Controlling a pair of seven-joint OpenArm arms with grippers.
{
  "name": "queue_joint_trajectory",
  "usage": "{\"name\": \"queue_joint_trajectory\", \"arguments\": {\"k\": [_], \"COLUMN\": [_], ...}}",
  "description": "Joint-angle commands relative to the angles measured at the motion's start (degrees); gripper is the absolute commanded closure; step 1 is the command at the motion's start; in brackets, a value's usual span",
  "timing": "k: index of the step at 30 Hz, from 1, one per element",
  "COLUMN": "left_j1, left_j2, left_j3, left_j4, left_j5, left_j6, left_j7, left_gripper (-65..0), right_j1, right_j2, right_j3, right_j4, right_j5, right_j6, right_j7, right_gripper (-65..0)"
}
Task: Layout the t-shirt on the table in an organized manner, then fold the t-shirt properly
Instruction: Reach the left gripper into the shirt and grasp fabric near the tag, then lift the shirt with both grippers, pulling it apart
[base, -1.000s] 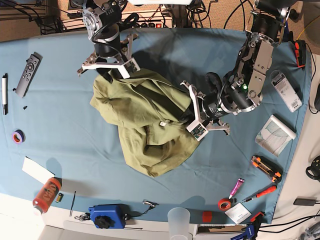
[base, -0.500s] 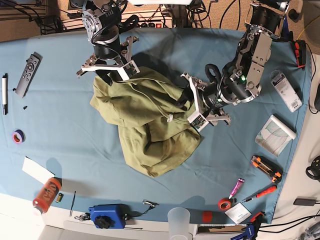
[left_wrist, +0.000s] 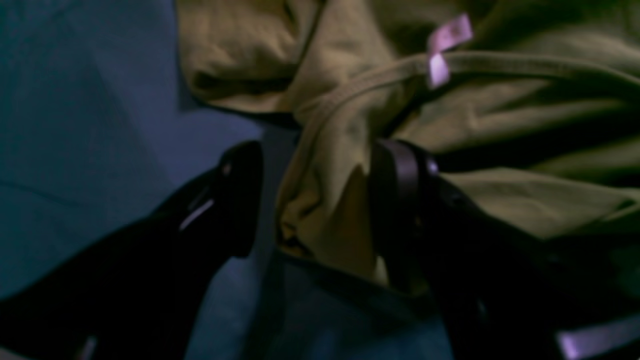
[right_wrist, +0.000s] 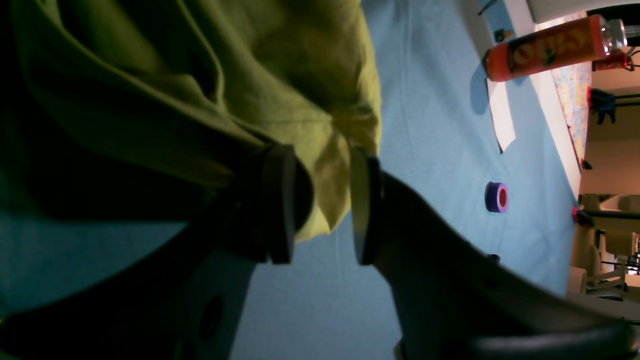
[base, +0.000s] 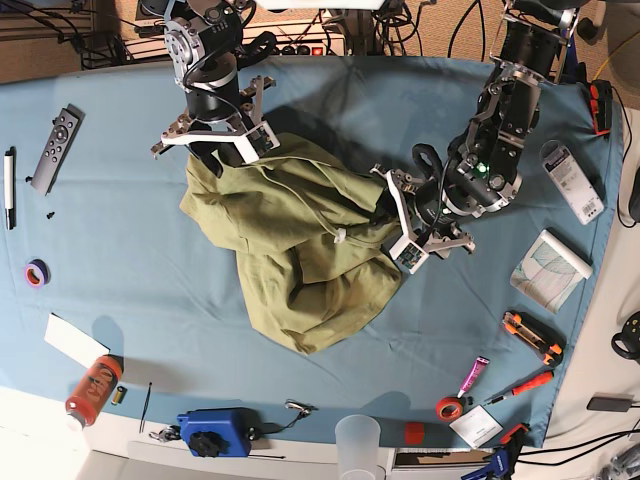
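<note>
**Shirt bunched at mid-table, spreading not yet done**

While the t-shirt (base: 290, 250) lies crumpled in a heap on the middle of the table (base: 120, 200), the job sits at the laying-out step. The left gripper (left_wrist: 312, 210) has its jaws spread, straddling a fold near the collar without pinching it. The right gripper (right_wrist: 320, 200) has its pads apart at an edge of the cloth, pinching nothing. Next, I judge, each needs a fresh hold so both can pull the cloth flat. A remote (base: 55, 148), tape roll (base: 37, 272) and bottle (base: 92, 390) lie well apart, not in the way.
</note>
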Motion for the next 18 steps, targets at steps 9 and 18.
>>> {"name": "queue_joint_trajectory", "arguments": {"k": [9, 18], "left_j1": [-1.16, -1.16], "left_j2": [-0.13, -0.13], "left_j3": [-0.17, -0.17], "left_j4": [1.01, 2.34], "left_j5": [-3.08, -3.13], "left_j6": [-0.20, -0.20], "left_j7": [-0.94, 4.09], "left_gripper": [0.0, 0.0], "right_j1": [0.17, 2.43], "right_j2": [0.20, 0.20], "right_j3": [0.11, 0.13], "right_j4": [1.31, 1.31], "right_j5": [-0.81, -1.86], "right_j6": [-2.32, -5.64], "right_j7": [1.62, 1.95], "right_gripper": [-18.7, -18.7]}}
